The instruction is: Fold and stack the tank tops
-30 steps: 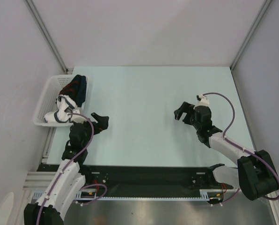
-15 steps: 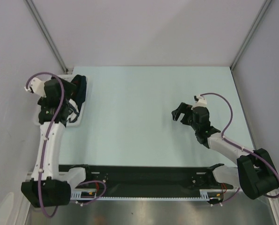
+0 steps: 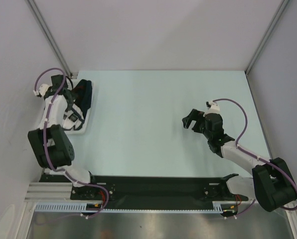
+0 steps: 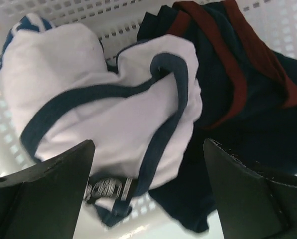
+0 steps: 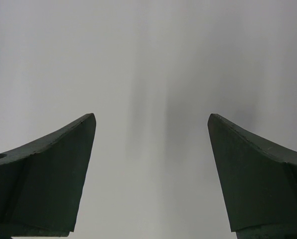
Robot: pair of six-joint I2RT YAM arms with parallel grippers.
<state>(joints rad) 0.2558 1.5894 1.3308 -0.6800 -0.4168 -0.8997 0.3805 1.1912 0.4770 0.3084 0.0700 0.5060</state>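
Left arm (image 3: pixel 50 107): doubled back over basket (image 4: pixel 288 30), upper left of frame.
Left pincer (image 4: pixel 148 144): hung released, gaping above white tank top (image 4: pixel 103 124).
Navy tank top (image 4: pixel 228 99): lay touching the white one, same basket.
Right pincer (image 3: pixel 191 119): hovered released over desk (image 3: pixel 148 99), centre-right.

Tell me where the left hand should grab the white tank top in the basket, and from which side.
Pinch the raised hump of the white tank top where its dark-trimmed edge curls over, coming straight down from above. It lies crumpled in the basket, whose walls likely block a side approach, and the navy top lies close beside it. The left hand is open above it.
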